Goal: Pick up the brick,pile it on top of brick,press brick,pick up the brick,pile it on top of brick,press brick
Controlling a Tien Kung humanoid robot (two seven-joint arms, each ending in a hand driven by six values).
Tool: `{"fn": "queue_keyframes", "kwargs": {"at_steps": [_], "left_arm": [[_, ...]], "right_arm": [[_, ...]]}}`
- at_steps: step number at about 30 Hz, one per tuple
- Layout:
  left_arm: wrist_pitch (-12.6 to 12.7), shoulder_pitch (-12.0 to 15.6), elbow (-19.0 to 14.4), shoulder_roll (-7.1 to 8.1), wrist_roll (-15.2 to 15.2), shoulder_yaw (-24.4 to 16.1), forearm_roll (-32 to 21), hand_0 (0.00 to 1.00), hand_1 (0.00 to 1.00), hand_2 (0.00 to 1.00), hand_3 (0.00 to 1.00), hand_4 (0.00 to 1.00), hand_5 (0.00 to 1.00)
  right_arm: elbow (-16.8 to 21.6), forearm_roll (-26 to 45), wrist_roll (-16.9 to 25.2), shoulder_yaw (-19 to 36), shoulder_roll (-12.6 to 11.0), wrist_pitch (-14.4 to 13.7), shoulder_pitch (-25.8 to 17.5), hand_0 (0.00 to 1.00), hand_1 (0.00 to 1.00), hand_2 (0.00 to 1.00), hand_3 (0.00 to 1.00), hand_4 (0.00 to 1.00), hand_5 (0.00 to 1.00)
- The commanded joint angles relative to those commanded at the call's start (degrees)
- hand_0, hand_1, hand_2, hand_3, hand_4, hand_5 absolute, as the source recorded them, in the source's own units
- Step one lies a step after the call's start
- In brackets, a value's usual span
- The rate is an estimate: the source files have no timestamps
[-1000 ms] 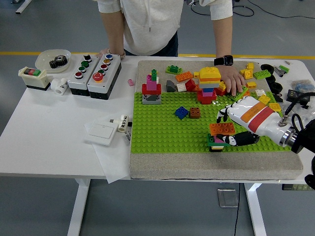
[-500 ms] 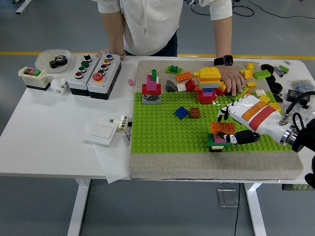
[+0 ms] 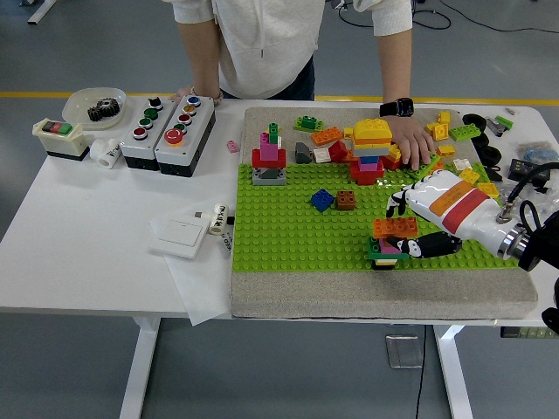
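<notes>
Right hand (image 3: pixel 417 229): white-shelled, reaching in from the right edge; fingers curled around the orange brick (image 3: pixel 395 228), thumb low beside the stack, so it grips the brick.
Left hand: not in view.
Orange brick, location: on top of a small stack (image 3: pixel 384 250) of pink and green bricks, near the front right of the green baseplate (image 3: pixel 288 236).
Orange brick, orientation: long axis runs left to right, roughly parallel to the baseplate's near edge; studs face up; it seems level, though fine tilt is too small to tell.
Step in hand (judgement): seating or pressing the brick onto the stack.
Risk 1: off-centre pressure may tip the narrow stack or pop its lower bricks off the baseplate.
Risk 2: studs misaligned under the brick would leave it perched, not locked.
Risk 3: opening the fingers sideways may drag the brick off.
Person's hand (image 3: pixel 414 140): resting flat among loose bricks at the back, right of centre, well apart from the stack.
</notes>
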Motion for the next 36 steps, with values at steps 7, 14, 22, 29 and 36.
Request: {"fn": "queue_keyframes", "kwargs": {"at_steps": [7, 14, 22, 29, 36], "left_arm": [[-0.1, 0.1, 0.0, 0.02, 0.0, 0.0, 0.0, 0.704, 0.667, 0.750, 0.654, 0.754, 0.646], [-0.2, 0.1, 0.0, 0.01, -0.1, 0.1, -0.1, 0.705, 0.666, 0.749, 0.655, 0.754, 0.646], [-0.3, 0.1, 0.0, 0.00, -0.1, 0.1, 0.0, 0.704, 0.666, 0.749, 0.654, 0.754, 0.645], [-0.3, 0.0, 0.0, 0.04, -0.1, 0.2, -0.1, 0.704, 0.666, 0.749, 0.654, 0.754, 0.646], [-0.3, 0.0, 0.0, 0.08, -0.2, 0.2, -0.1, 0.704, 0.666, 0.750, 0.655, 0.754, 0.647]], "right_arm": [[0.3, 0.4, 0.4, 0.5, -0.2, 0.3, -0.2, 0.236, 0.401, 0.537, 0.533, 0.744, 0.435], [0.5, 0.4, 0.8, 0.7, -0.3, 0.8, -0.3, 0.239, 0.405, 0.545, 0.535, 0.758, 0.434], [0.3, 0.7, 1.0, 1.0, -0.3, 0.6, -0.2, 0.239, 0.408, 0.579, 0.547, 0.769, 0.435], [0.4, 0.7, 1.1, 1.3, -0.3, 0.8, -0.3, 0.243, 0.413, 0.594, 0.554, 0.788, 0.437], [0.9, 0.5, 1.2, 1.6, -0.4, 1.4, -0.3, 0.243, 0.417, 0.615, 0.568, 0.815, 0.440]]}}
